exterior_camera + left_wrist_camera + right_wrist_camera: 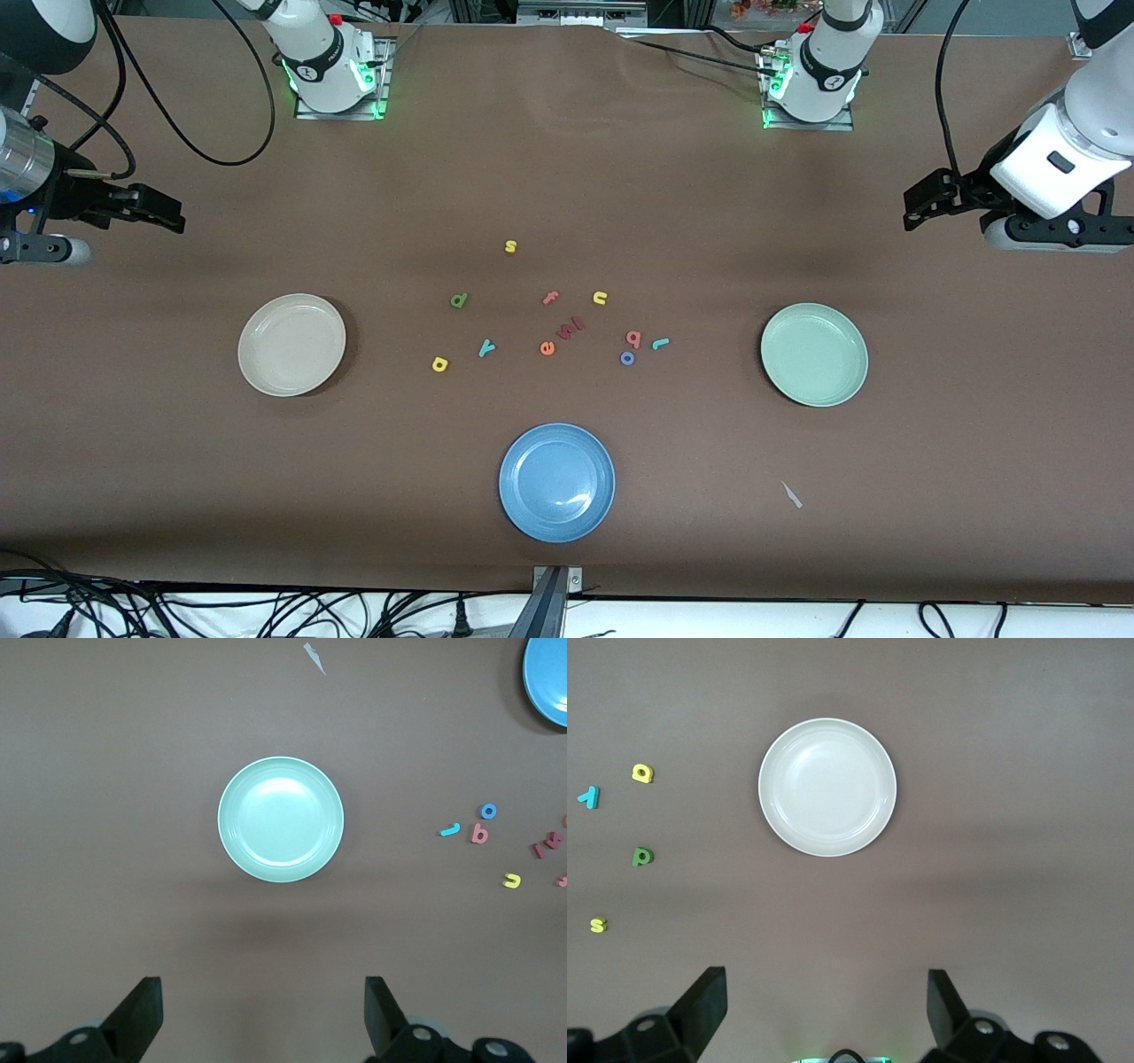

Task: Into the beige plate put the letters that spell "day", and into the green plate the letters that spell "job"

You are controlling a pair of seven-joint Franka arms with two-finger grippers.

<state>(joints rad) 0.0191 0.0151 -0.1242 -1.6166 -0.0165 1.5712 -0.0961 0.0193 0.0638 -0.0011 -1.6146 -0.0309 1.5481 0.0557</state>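
Observation:
The beige plate (291,345) lies toward the right arm's end of the table, the green plate (814,354) toward the left arm's end. Between them are the green "d" (458,300), yellow "a" (439,363) and teal "y" (486,347). Closer to the green plate sit the teal "j" (660,344), blue "o" (626,358) and pinkish "b" (633,337). My left gripper (920,208) hangs open and empty over bare table past the green plate (280,819). My right gripper (164,214) hangs open and empty past the beige plate (827,787).
A blue plate (556,481) lies nearest the front camera. Other letters sit among the task's: yellow "s" (510,246), yellow "u" (600,298), pink "f" (550,298), orange "e" (547,348) and dark red ones (571,327). A pale scrap (792,495) lies near the front edge.

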